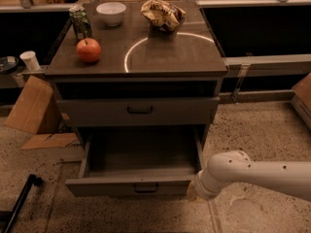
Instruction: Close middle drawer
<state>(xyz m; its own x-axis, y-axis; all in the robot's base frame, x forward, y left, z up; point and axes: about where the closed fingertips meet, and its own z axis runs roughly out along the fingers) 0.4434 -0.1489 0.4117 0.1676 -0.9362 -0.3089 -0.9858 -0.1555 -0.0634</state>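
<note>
The middle drawer is pulled far out of the grey-brown cabinet. Its inside is empty, and its front has a small dark handle at the centre. The drawer front above it is shut. The lowest drawer is hidden under the open one. My white arm comes in from the right, low over the floor. The gripper is at the arm's end, right by the right end of the open drawer's front.
On the cabinet top are a red apple, a green can, a white bowl and a crumpled chip bag. Cardboard leans at the left. A black bar lies on the floor at lower left.
</note>
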